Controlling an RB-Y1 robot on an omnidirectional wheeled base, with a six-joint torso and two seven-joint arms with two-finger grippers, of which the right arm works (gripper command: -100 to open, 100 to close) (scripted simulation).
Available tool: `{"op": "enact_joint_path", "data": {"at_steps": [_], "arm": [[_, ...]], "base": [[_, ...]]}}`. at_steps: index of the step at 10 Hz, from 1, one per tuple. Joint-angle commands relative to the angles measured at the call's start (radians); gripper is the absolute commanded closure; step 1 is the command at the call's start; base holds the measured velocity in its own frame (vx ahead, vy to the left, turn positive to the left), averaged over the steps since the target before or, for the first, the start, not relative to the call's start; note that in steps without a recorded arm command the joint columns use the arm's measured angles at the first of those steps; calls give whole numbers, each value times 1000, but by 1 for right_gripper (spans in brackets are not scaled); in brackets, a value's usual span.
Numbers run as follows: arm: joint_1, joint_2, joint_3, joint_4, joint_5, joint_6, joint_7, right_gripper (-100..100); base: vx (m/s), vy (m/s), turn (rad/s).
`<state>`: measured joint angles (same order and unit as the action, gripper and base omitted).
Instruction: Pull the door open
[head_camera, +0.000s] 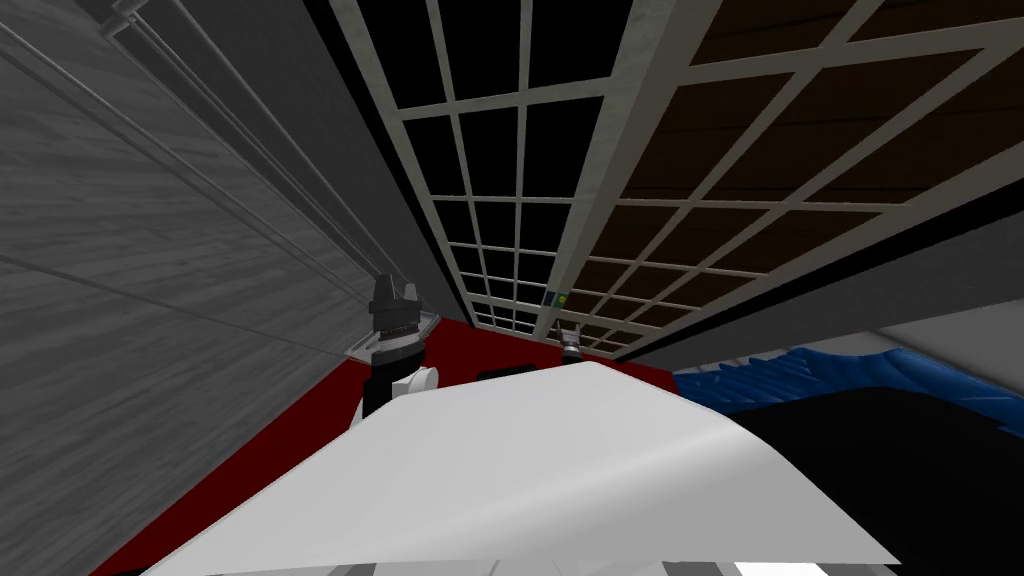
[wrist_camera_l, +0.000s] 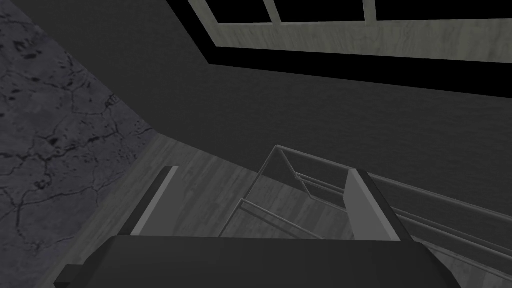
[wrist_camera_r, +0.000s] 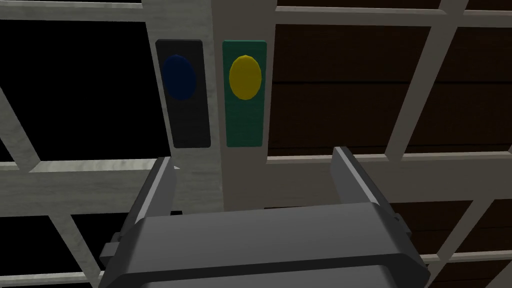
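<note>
Facing two lattice doors (wrist_camera_r: 245, 175) whose meeting stiles carried one dark plate (wrist_camera_r: 182, 125) with a blue knob (wrist_camera_r: 179, 77) and one green plate (wrist_camera_r: 244, 125) with a yellow knob (wrist_camera_r: 245, 77), the right end effector (wrist_camera_r: 255, 160) pointed just below them, fingers apart; the left end effector (wrist_camera_l: 262, 172) was raised, fingers likewise apart.

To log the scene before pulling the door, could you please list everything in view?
Door leaves: two, pale grey grid frames, ahead; left panes black, right panes dark brown.
Handle plate with blue knob: one, black, on the left leaf's stile.
Handle plate with yellow knob: one, green, beside it on the right leaf.
Floor: one, red, below the doors.
Wall: one, grey, on my left, bearing thin rails.
Blue ridged thing: one, on my right; unidentifiable.
Left hand: open, by the wall rails.
Right hand: open, just below the two plates.
</note>
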<state>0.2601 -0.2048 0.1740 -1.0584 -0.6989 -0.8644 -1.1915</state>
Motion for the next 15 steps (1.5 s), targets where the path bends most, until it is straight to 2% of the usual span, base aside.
{"op": "enact_joint_path", "data": {"at_steps": [1, 2, 3, 4, 6, 9, 10, 11, 13, 15], "arm": [[-6, -5, 5, 29, -23, -9, -32, -100], [-11, -8, 7, 46, -34, -15, -48, -100], [-13, -5, 7, 45, -25, -16, -38, -100], [5, -10, 4, 59, -30, -17, -46, -100], [22, -15, -1, 72, -34, -18, -49, -100], [65, -33, -16, 109, -45, -20, -62, -100], [65, -33, -16, 109, -45, -20, -62, -100], [95, -47, -29, 137, -54, -21, -73, -100], [105, -53, -34, 148, -57, -22, -77, -100], [130, -68, -46, 174, -66, -23, -88, -100]], "base": [[131, -71, 124], [148, -110, 128], [69, -57, 32], [-77, 15, -71], [-136, 26, -74], [-186, 31, -87], [-134, 25, -35], [-146, 13, -96], [-135, 26, -73], [-76, 9, -63]]}}
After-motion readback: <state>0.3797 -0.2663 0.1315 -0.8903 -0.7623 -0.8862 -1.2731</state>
